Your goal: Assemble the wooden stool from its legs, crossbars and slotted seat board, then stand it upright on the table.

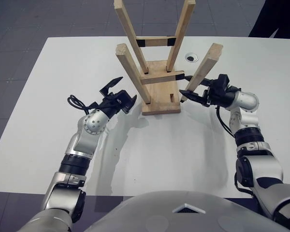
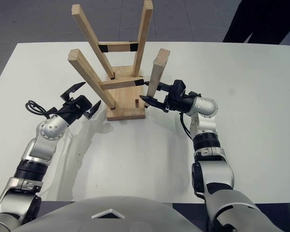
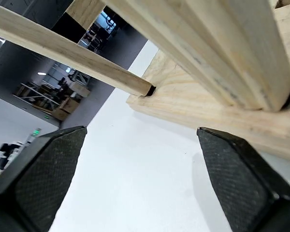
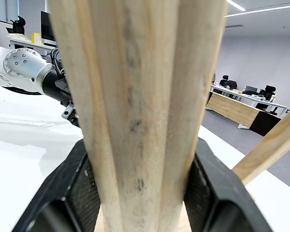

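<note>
Stool sits upside down near the far middle of the white surface, with the seat board flat on it and three legs sticking up. My right tool is clamped on the near right leg, low down just beside the seat board. In the right wrist view the pads press both sides of that leg. My left tool is spread wide and holds nothing. It sits just beside the near left leg, no contact (a gap shows in both eye views). In the left wrist view its fingers frame the seat board's edge with bare surface between them. One crossbar is fixed to the near left leg only, close to the seat. A second crossbar with black ends joins the far pair higher up. Behind the stool there's a round dark port in the surface. A black cable loops at my left wrist.
</note>
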